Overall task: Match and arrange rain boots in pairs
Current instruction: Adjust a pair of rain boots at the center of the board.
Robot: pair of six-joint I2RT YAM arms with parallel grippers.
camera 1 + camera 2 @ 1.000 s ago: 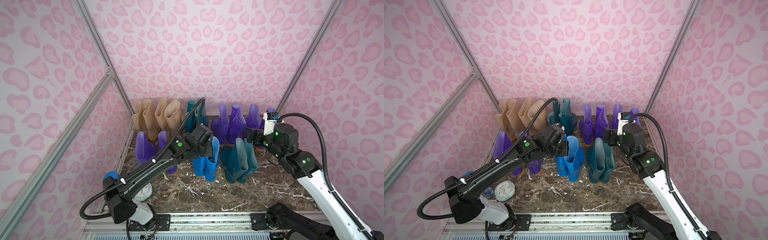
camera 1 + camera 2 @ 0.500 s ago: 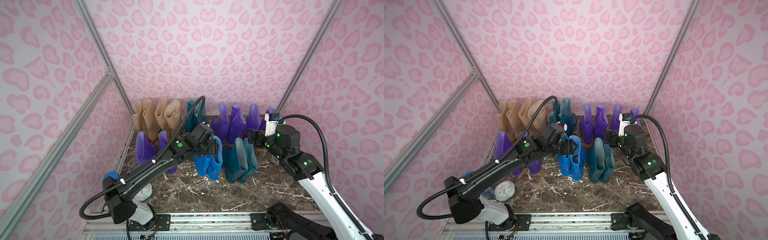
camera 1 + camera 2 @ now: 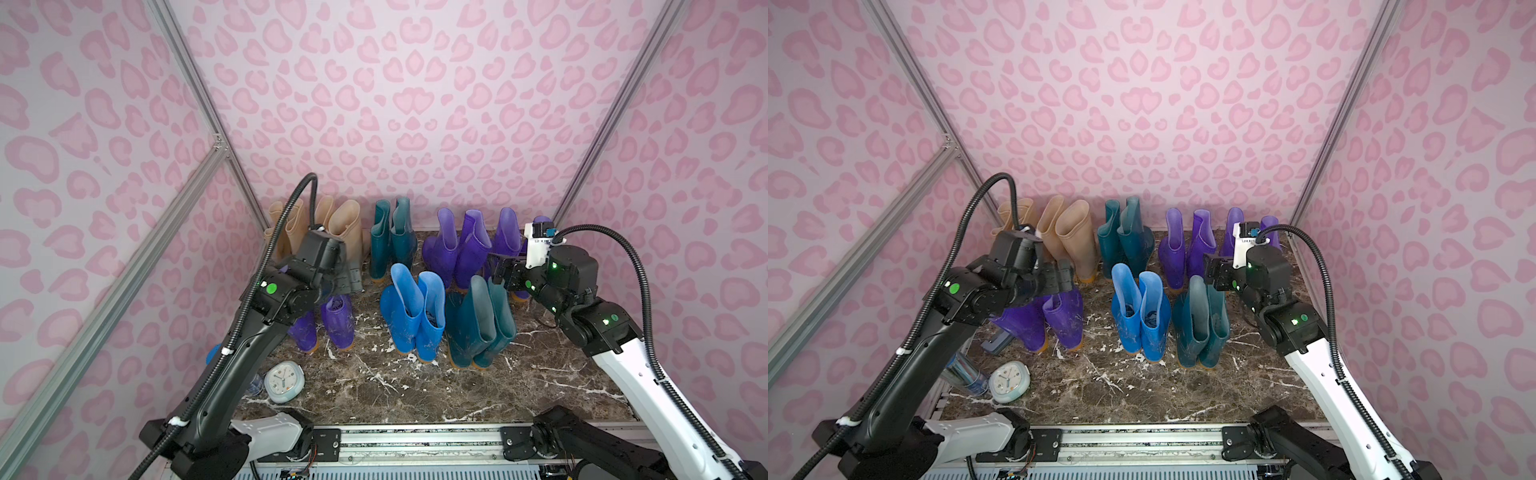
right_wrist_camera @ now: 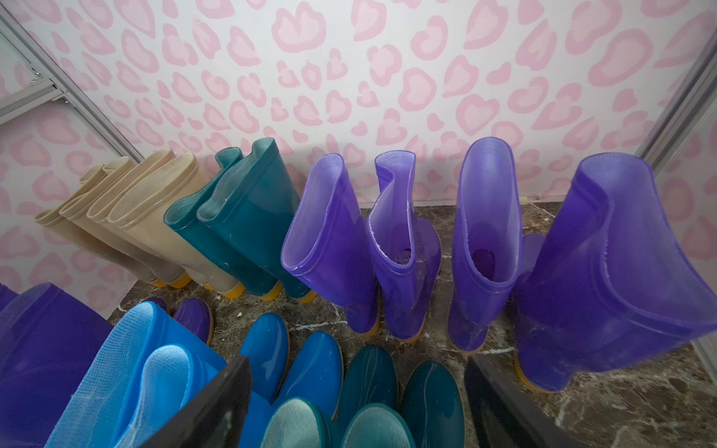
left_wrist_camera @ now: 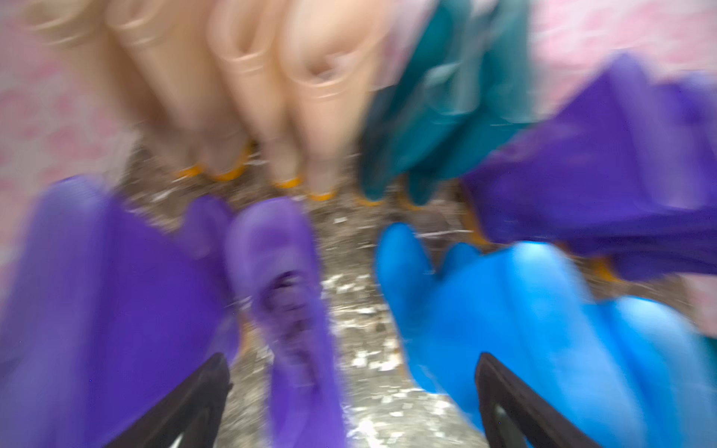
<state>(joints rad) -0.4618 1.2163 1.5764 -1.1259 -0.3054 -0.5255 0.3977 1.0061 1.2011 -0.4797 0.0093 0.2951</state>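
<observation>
Rain boots stand in two rows on the marble floor (image 3: 415,386). At the back are beige boots (image 3: 345,226), a dark teal pair (image 3: 392,237) and purple boots (image 3: 461,245). In front are a purple pair (image 3: 336,322), a bright blue pair (image 3: 411,311) and a dark teal pair (image 3: 482,322). My left gripper (image 3: 347,280) (image 3: 1059,276) hangs open and empty above the front purple pair; its wrist view is blurred (image 5: 351,360). My right gripper (image 3: 500,274) (image 4: 355,362) is open and empty over the front teal pair's tops.
A small white clock (image 3: 284,380) lies at the front left beside a blue-lidded clear cylinder (image 3: 963,372). Pink patterned walls close in on three sides. The arms' mounting rail (image 3: 415,440) runs along the front edge.
My left gripper has opened, let go of the blue boot and swung left to above the front purple pair. The blue boot now stands beside its mate. The right arm barely moved.
</observation>
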